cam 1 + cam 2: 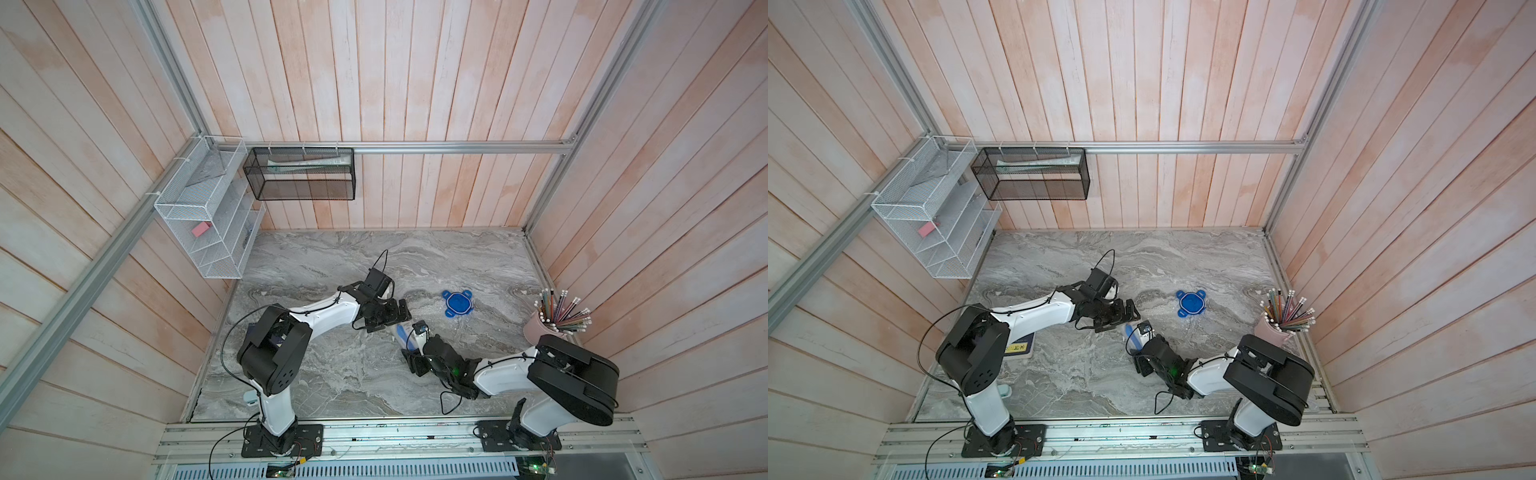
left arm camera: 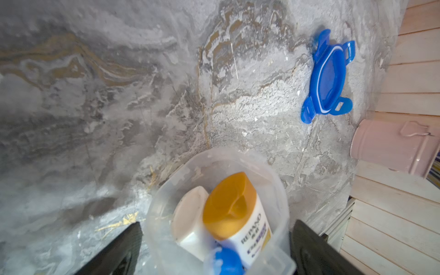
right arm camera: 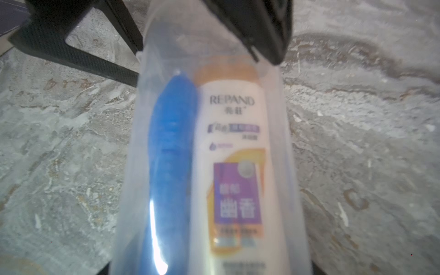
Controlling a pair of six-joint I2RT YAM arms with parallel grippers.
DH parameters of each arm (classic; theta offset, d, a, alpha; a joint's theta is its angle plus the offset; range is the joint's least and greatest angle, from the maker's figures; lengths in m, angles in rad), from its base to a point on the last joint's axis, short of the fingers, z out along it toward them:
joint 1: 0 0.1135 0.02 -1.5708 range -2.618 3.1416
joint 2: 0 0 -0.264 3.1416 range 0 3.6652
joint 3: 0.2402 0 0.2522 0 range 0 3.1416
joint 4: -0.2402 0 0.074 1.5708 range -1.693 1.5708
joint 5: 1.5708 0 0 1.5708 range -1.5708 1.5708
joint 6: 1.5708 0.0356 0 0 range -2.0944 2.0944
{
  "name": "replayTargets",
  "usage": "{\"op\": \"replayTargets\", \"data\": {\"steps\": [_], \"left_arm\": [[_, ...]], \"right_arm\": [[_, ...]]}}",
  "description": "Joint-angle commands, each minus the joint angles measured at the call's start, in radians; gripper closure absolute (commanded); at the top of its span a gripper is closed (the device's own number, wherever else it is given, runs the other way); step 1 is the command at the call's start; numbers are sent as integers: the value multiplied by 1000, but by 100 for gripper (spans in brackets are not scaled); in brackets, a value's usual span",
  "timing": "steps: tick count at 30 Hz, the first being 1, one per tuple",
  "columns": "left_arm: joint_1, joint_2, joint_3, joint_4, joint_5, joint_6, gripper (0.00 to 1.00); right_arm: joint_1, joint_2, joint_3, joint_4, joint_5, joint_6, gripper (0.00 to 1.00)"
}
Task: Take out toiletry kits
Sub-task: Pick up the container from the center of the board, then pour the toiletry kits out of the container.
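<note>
A clear plastic container lies on its side on the marble table, between my two arms. Inside it lie a white bottle with an orange end, a second white bottle and a blue toothbrush. My left gripper is open, one finger on each side of the container's open mouth. My right gripper straddles the other end. Its fingers are closed on the container and hold it. The toothpaste tube is hidden.
The round blue lid with tabs lies to the right of the container. A pink cup of pencils stands by the right wall. White and black wire baskets hang at the back left. A dark booklet lies under my left arm.
</note>
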Motion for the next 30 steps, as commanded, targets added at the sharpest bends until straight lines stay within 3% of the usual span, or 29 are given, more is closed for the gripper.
{"op": "replayTargets", "data": {"steps": [1,6,11,16,21,30], "left_arm": [[20,11,-26,35,26,8,0],[37,-15,-34,54,28,17,0],[68,-10,-7,47,58,24,0],[95,-24,13,30,59,31,0],[118,-37,24,25,51,44,0],[150,-57,-24,54,52,51,0]], "right_arm": [[0,-25,61,-207,-85,15,58],[0,-56,186,-489,-155,37,68],[-2,-38,434,-921,-251,89,70],[-10,-31,602,-1176,-313,129,73],[-62,-21,723,-1314,-403,111,75],[-124,13,735,-1356,-516,65,79]]}}
